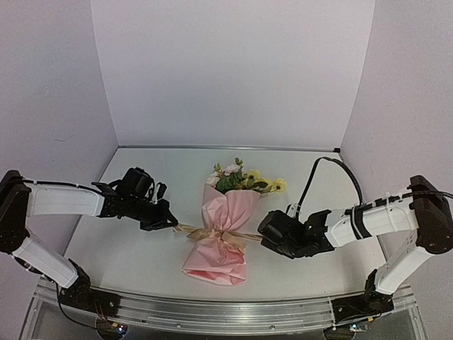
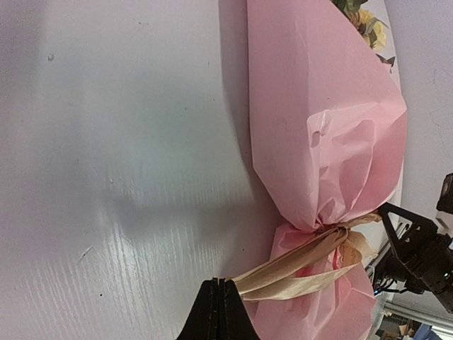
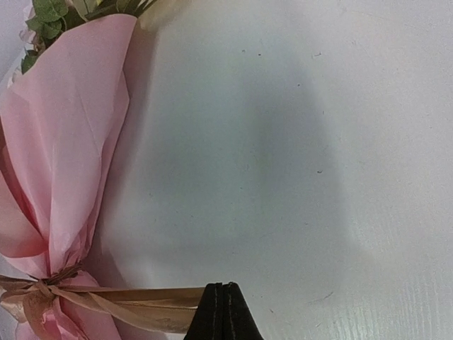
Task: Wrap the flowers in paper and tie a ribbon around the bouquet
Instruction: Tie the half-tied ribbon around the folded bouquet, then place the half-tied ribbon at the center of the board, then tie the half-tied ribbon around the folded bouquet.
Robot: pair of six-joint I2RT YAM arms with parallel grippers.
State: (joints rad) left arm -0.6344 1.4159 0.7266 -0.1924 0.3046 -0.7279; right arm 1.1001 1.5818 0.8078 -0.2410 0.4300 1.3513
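The bouquet (image 1: 225, 212) lies on the table (image 1: 134, 248), the ribbon (image 1: 212, 234) cinched round its waist, apparently knotted. Left of the bouquet, the left gripper (image 1: 173, 225) pinches one ribbon tail. Right of it, the right gripper (image 1: 260, 235) pinches the other.

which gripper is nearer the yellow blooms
Right. The right gripper holds the ribbon just near-right of the flowers; the left gripper holds its other end farther off, left of the paper.
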